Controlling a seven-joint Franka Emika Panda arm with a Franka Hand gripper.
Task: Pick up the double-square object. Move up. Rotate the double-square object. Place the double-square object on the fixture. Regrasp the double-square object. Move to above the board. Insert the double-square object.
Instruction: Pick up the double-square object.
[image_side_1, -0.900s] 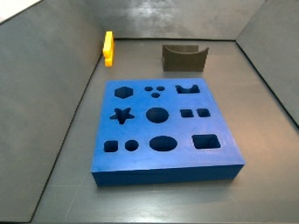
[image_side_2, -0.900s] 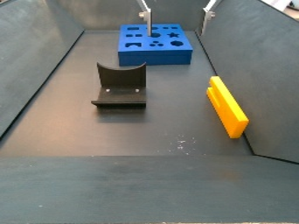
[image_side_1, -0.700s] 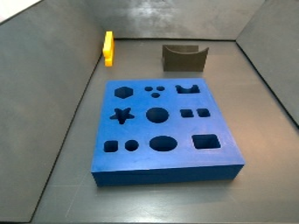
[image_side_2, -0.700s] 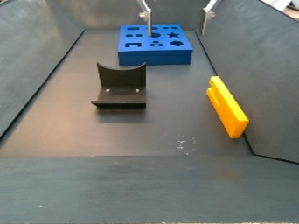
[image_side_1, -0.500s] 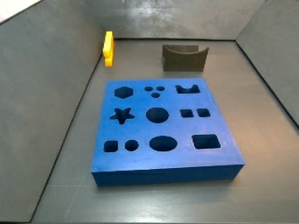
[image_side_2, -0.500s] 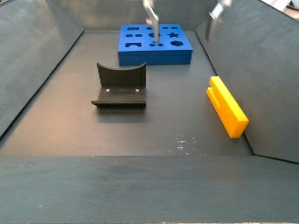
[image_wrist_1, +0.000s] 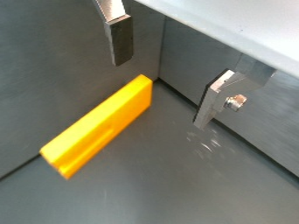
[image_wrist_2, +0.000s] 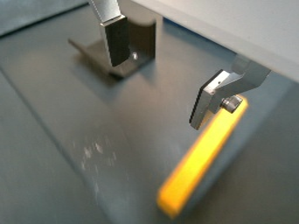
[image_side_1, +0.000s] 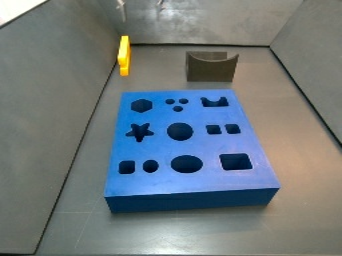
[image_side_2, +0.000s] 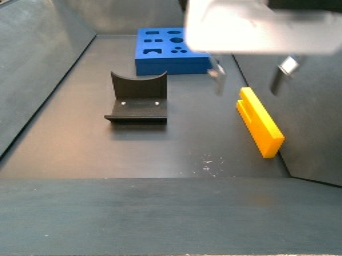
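Spread wide and empty, our tool (image_wrist_1: 170, 74) has dropped into the upper right of a side view since half a second ago and now hangs above the double-square object (image_side_2: 259, 121). We see that piece lying on the floor against the right wall, untouched. Fixture (image_side_2: 136, 98) and board (image_side_1: 187, 148) wait. We judge the pick is beginning.

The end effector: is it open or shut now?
Open. In a wrist view the end effector holds nothing: its fingers stand wide apart above the double-square object, which lies on the floor.
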